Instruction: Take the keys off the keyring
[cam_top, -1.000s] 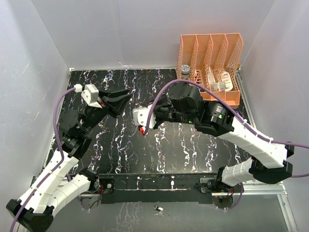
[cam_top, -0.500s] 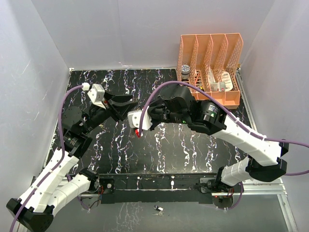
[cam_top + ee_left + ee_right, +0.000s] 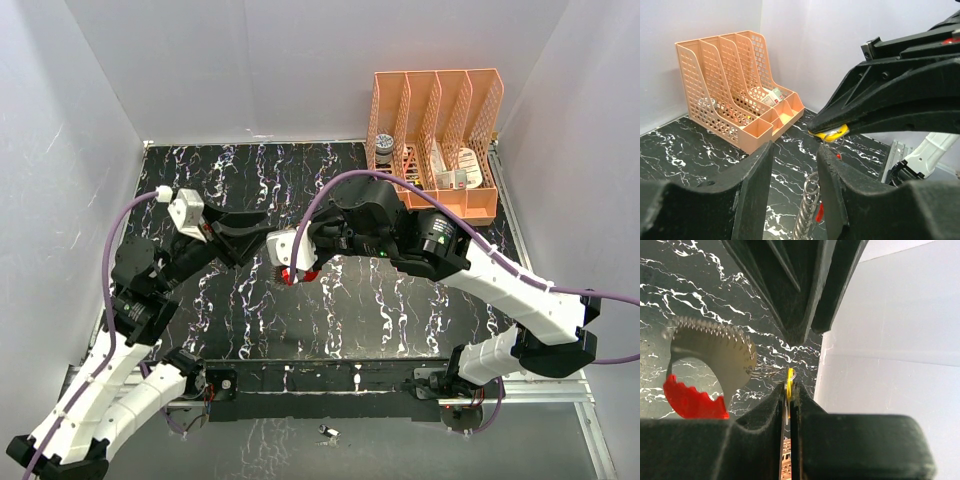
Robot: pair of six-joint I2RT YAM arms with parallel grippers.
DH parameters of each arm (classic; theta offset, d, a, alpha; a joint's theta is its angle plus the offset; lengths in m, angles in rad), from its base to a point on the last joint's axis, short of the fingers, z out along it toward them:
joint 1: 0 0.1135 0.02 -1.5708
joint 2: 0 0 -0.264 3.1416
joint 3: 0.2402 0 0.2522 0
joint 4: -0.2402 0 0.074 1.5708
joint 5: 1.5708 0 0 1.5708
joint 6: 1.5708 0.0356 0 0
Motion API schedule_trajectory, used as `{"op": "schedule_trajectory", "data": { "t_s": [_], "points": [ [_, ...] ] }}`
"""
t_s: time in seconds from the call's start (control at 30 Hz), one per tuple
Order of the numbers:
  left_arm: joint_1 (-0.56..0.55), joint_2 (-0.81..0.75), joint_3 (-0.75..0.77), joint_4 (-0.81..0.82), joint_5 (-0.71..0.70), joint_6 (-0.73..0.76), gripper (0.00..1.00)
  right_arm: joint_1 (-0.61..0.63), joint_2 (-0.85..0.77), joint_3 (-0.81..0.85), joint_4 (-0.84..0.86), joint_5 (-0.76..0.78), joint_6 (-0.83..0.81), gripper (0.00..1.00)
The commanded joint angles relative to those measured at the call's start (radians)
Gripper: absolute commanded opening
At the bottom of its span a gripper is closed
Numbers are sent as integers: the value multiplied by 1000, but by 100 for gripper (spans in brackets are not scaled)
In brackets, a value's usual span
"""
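1. A slotted rack (image 3: 436,120) stands on the counter (image 3: 380,310) at its far right corner, against the back wall.
2. The left gripper (image 3: 794,147) and right gripper (image 3: 789,390) meet tip to tip above the counter's middle, left of the rack and nearer than it.
3. The first key (image 3: 832,134) sits pinched between the right gripper's fingertips.
4. The keyring (image 3: 720,347) hangs just beside that key; in the left wrist view it shows in the gap between the left gripper's fingers.
5. The second key (image 3: 690,401) hangs below the keyring.
6. A small part (image 3: 327,432) lies on the near ledge, before the arm bases.
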State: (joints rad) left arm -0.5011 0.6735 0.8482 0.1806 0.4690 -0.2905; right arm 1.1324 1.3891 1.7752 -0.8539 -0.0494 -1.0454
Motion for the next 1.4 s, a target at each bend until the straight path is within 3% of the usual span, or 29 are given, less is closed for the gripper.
{"op": "schedule_trajectory", "data": {
  "t_s": [0.0, 0.23, 0.47, 0.7, 0.93, 1.37],
  "points": [
    [3, -34, -39, -5, -12, 22, 38, 4, -38, 8, 87, 20, -19, 0],
    [3, -57, -129, 139, 46, 41, 33, 4, -40, 4, 93, 22, -16, 0],
    [3, -101, -283, 431, 24, -1, 29, 4, -50, -7, 105, 16, -14, 0],
    [3, -105, -292, 505, -7, -37, 29, 4, -47, -6, 101, 15, -14, 0],
    [3, -140, -232, 417, 7, 5, 30, 4, -54, -14, 112, 16, -13, 0],
    [3, -45, -249, 557, 43, -26, 29, 4, -74, -15, 113, 2, -6, 0]
  ]
}}
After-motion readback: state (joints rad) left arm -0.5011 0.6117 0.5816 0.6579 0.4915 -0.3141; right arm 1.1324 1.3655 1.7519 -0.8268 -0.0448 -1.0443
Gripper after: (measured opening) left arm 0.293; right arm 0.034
